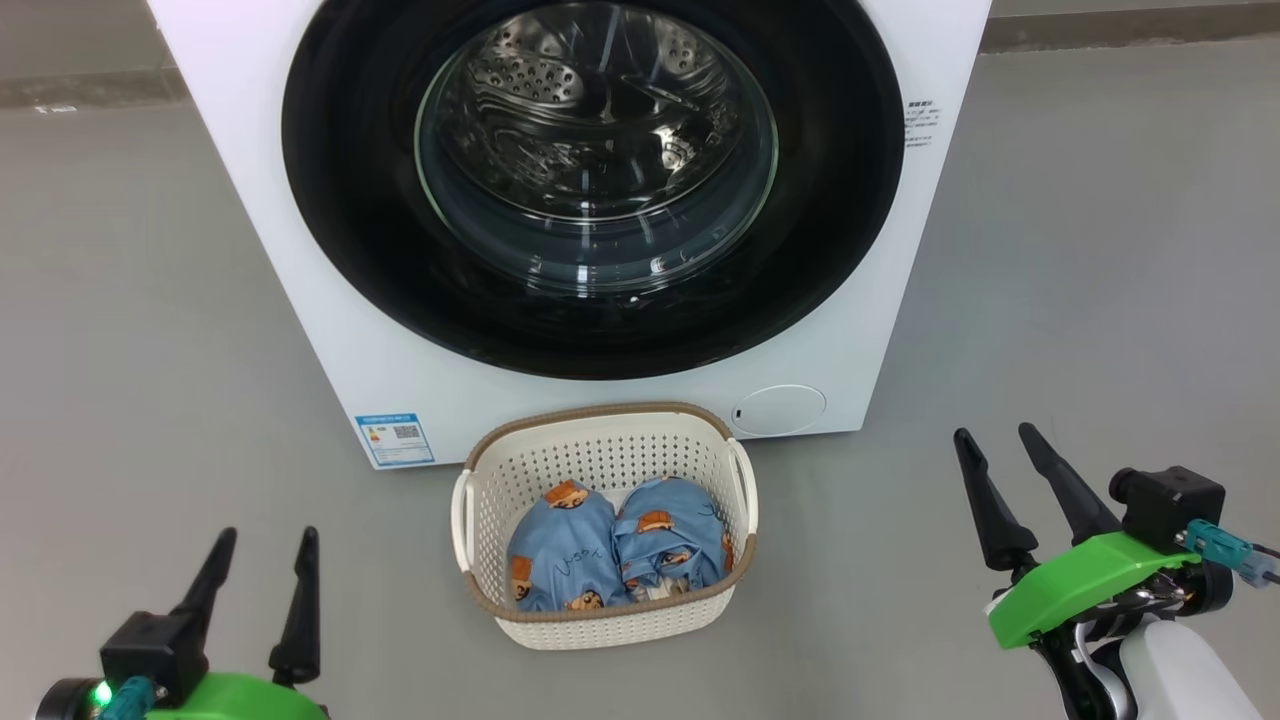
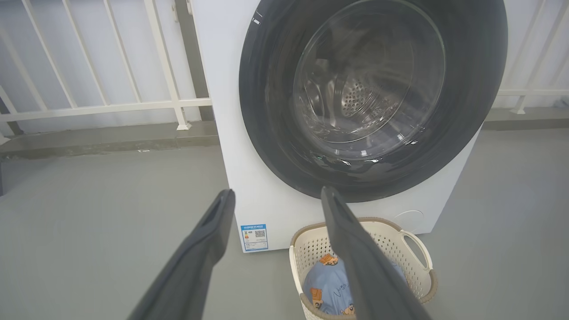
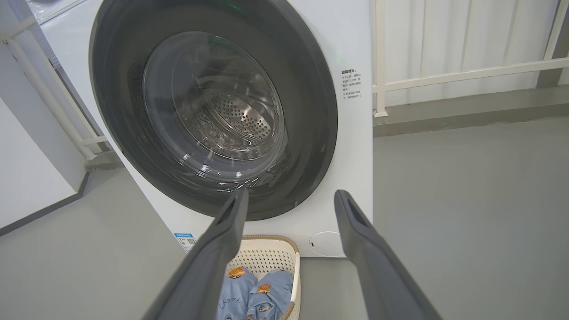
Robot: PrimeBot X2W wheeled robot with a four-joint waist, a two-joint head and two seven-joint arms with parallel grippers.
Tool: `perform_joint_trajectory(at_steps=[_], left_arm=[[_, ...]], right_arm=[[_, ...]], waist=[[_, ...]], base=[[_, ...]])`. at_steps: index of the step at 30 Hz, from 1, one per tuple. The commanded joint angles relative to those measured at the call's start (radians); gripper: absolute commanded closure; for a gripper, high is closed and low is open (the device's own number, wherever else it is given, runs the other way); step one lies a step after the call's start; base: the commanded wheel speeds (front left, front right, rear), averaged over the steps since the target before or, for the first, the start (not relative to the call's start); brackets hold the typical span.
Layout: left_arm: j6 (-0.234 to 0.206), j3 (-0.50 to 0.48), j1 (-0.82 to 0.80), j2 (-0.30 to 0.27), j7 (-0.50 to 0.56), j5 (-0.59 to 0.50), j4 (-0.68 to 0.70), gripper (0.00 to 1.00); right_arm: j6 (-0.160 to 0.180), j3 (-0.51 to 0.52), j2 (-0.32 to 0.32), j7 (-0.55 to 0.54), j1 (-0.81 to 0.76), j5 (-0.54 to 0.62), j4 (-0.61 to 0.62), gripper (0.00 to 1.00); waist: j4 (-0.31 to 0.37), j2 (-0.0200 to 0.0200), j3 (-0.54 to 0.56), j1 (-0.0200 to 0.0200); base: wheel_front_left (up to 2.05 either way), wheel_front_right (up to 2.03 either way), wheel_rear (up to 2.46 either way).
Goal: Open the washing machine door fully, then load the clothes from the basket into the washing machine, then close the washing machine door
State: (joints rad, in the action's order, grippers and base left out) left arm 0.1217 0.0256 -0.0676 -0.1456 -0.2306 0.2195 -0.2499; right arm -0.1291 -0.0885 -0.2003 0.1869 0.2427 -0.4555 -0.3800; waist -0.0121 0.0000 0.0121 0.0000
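Note:
The white washing machine [image 1: 300, 250] stands ahead with its round black-ringed door [image 1: 350, 220] shut flat against the front; the steel drum shows through the glass. On the floor right before it sits the cream basket [image 1: 480, 500] holding two bundles of light blue clothes [image 1: 560, 555] printed with orange figures. My left gripper [image 1: 265, 540] is open at the lower left, well left of the basket. At the lower right my right gripper [image 1: 995, 440] stands open too, with nothing between its fingers. Both wrist views look at the door [image 2: 266, 111] [image 3: 311, 133] and the basket [image 2: 418, 249] [image 3: 266, 255] below it.
A blue label [image 1: 395, 440] and a round service cap [image 1: 780, 410] mark the machine's lower front. Grey floor spreads to both sides. White railings [image 2: 111, 106] [image 3: 444, 75] run behind the machine, and a white wall panel [image 3: 26, 178] stands to its left.

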Motion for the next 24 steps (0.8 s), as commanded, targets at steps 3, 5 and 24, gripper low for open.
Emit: perform_joint_trajectory(at_steps=[3,5,24], left_arm=[[-0.015,-0.046,-0.051,-0.028,-0.023,-0.06,0.012,0.0],[-0.023,-0.053,-0.052,-0.024,-0.028,-0.082,0.003,0.0],[-0.079,-0.089,-0.064,-0.007,-0.031,-0.084,-0.054,0.0]], right_arm=[[-0.002,-0.022,-0.013,0.011,0.043,0.062,0.021,0.0],[-0.002,-0.02,-0.015,0.011,0.045,0.088,0.022,0.0],[-0.002,0.034,0.016,-0.009,0.032,0.153,0.041,0.0]], waist=[[0.0,0.0,0.001,0.0],[-0.001,0.0,0.003,0.0],[-0.004,0.0,0.005,0.0]], base=[[0.0,0.0,0.0],[0.0,0.0,0.0],[0.0,0.0,0.0]])
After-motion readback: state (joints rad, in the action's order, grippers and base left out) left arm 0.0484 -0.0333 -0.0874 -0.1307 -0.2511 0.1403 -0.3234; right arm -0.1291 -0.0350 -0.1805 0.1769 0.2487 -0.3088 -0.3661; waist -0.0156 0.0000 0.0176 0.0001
